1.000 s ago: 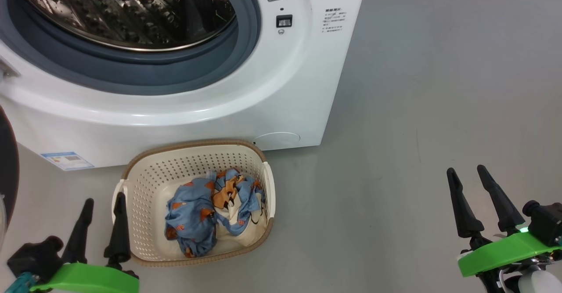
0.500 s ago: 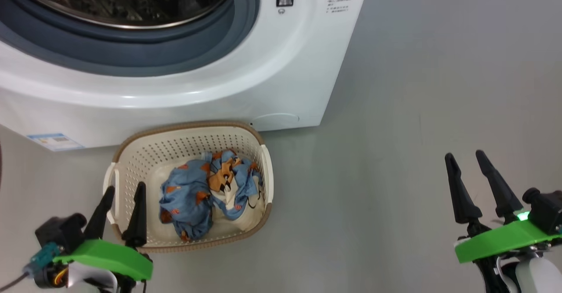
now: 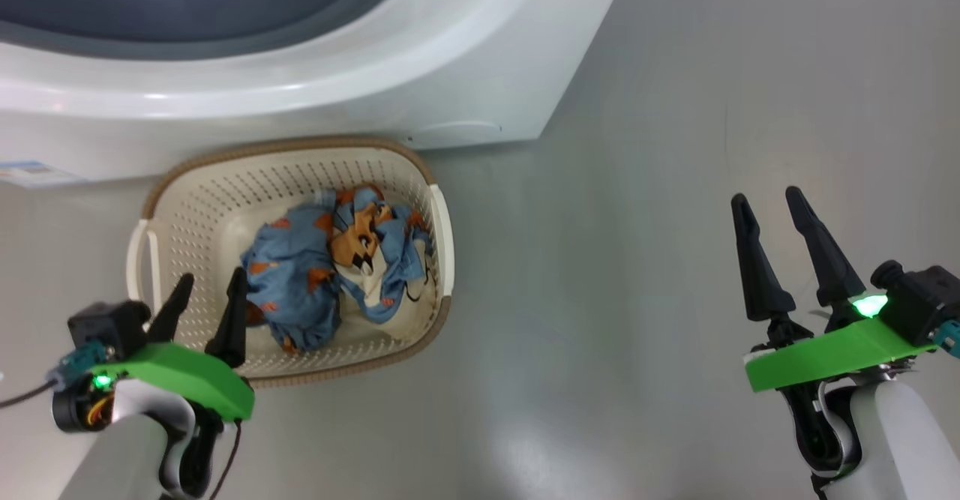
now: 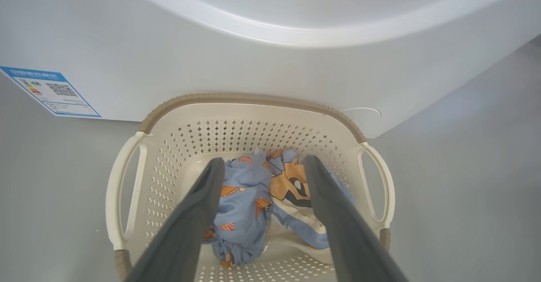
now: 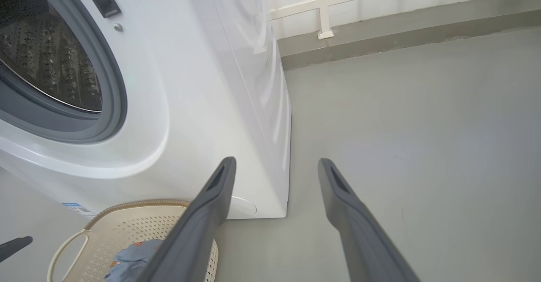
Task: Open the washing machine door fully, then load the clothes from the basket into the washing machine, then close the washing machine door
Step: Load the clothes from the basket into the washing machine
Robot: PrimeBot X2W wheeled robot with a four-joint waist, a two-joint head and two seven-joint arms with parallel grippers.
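Both grippers stand spread and empty. My left gripper hovers above the basket, tips just beside the clothes; my right gripper hangs well apart over the floor. That bundle looks light, limp and slippy, so I'd pinch deep into the blue mound's crown. It lies in the basket, close against the washing machine.

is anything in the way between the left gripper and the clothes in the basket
Nothing visible does. The left gripper is open above the left side of the basket, and the clothes lie uncovered just right of its fingertips in the head view; the left wrist view shows the bundle between its two fingers.
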